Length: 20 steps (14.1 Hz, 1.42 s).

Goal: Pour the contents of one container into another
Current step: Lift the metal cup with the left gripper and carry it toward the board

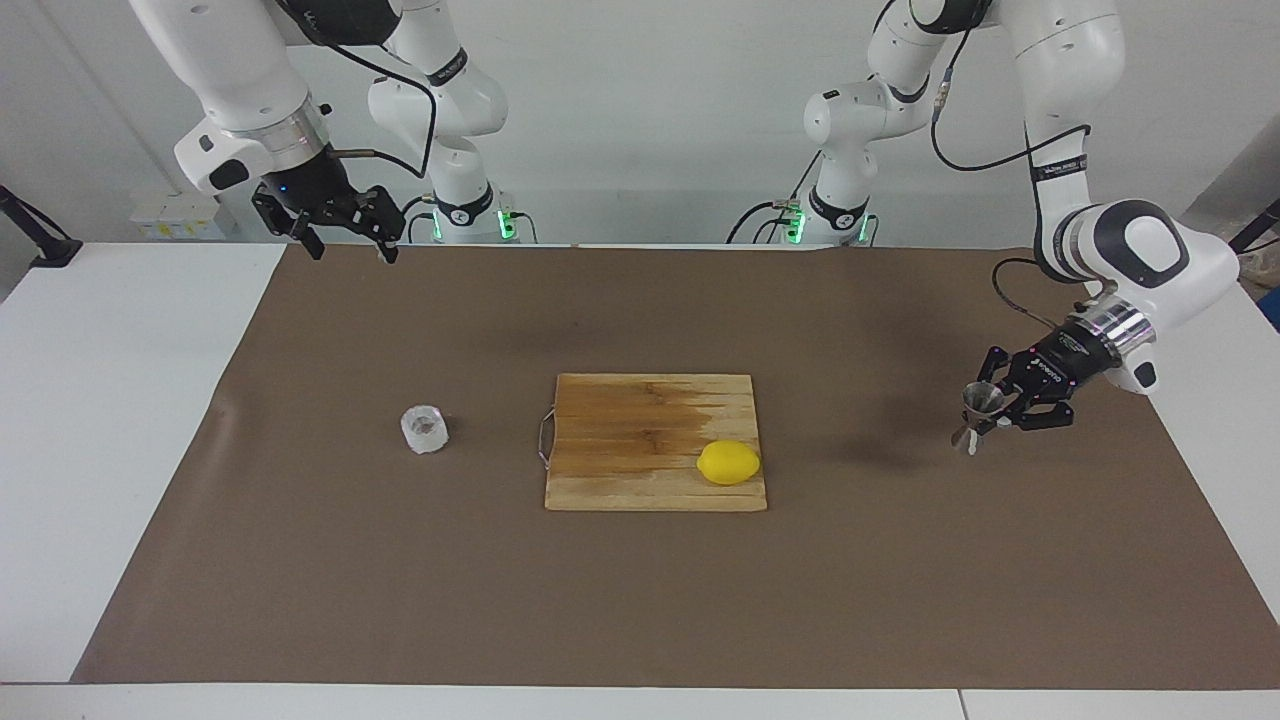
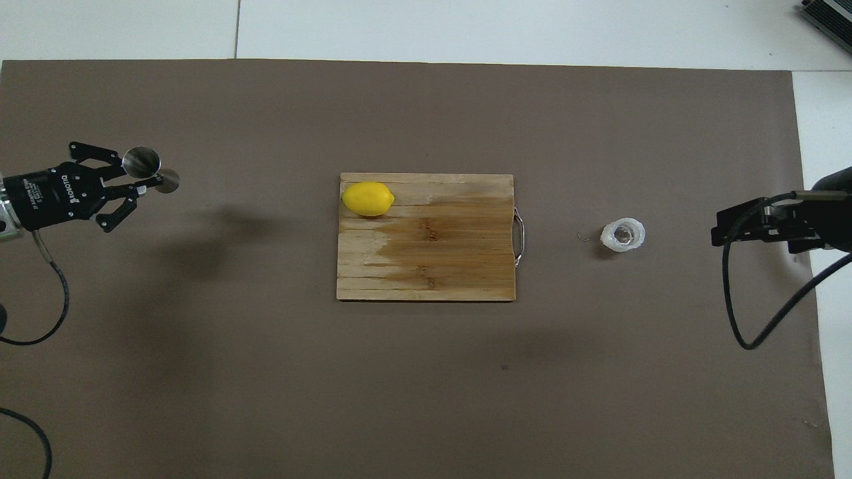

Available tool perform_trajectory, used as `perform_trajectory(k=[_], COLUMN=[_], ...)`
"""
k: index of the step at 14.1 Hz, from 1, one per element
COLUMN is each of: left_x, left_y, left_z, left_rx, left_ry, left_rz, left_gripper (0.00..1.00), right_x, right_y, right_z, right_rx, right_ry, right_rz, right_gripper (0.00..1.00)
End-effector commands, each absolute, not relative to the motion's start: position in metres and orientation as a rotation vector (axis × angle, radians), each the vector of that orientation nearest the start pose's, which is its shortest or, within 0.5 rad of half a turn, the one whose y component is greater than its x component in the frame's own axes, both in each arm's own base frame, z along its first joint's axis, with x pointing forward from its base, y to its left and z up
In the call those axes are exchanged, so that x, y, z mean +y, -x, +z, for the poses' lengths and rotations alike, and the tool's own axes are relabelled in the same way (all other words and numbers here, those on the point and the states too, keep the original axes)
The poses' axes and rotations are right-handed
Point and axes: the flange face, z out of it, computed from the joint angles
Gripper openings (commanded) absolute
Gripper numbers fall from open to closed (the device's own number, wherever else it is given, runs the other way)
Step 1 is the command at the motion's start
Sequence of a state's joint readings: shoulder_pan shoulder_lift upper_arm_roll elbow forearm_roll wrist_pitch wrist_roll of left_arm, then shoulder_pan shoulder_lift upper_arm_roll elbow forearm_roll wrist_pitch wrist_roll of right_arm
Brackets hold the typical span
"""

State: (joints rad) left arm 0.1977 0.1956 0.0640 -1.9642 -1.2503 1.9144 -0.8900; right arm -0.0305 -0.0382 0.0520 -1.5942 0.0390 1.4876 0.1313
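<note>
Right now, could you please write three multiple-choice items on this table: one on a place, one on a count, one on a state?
1. Where does the yellow oval lemon lie?
A. on the rectangular wooden cutting board
B. on the brown paper mat
C. in the glass

2. How many lemons are there?
A. three
B. two
C. one

3. What is the state of the small silver hourglass-shaped metal jigger?
A. lying on the board
B. held off the mat by the left tool
C. standing beside the small clear textured glass tumbler

Answers:
1 A: the lemon rests on a corner of the board.
2 C: only one yellow fruit shows in both views.
3 B: the left tool is shut on the jigger's waist, with its shadow apart on the mat; the right tool waits open.
</note>
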Motion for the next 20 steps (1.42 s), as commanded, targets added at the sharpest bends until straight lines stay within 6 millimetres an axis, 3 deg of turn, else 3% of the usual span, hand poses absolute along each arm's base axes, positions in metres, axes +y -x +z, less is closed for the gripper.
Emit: perform_trajectory(k=[1, 6, 11, 13, 15, 17, 19, 20], left_x=[0.072, 0.042, -0.026, -0.061, -0.109, -0.159, -0.192, -0.221], left_y=[-0.579, -0.566, -0.569, -0.57, -0.568, -0.562, -0.559, -0.552], left_z=[0.433, 0.482, 0.489, 0.489, 0.482, 0.468, 0.45, 0.439], left_rx=[1.597, 1.589, 1.54, 1.526, 1.521, 1.545, 1.521, 1.47], left_ry=[-1.28, -1.257, -1.317, -1.322, -1.344, -1.294, -1.246, -1.288], left_rz=[-0.684, -0.777, -0.845, -0.853, -0.848, -0.84, -0.896, -0.896], left_gripper=[0.0, 0.0, 0.0, 0.0, 0.0, 0.0, 0.0, 0.0], right_x=[0.017, 0.017, 0.017, 0.017, 0.017, 0.017, 0.017, 0.017], right_y=[-0.533, -0.533, -0.533, -0.533, -0.533, -0.533, -0.533, -0.533], right_z=[0.628, 0.628, 0.628, 0.628, 0.628, 0.628, 0.628, 0.628], right_rx=[0.201, 0.201, 0.201, 0.201, 0.201, 0.201, 0.201, 0.201], right_ry=[3.077, 3.077, 3.077, 3.077, 3.077, 3.077, 3.077, 3.077], right_rz=[0.114, 0.114, 0.114, 0.114, 0.114, 0.114, 0.114, 0.114], right_gripper=[1.0, 1.0, 1.0, 1.0, 1.0, 1.0, 1.0, 1.0])
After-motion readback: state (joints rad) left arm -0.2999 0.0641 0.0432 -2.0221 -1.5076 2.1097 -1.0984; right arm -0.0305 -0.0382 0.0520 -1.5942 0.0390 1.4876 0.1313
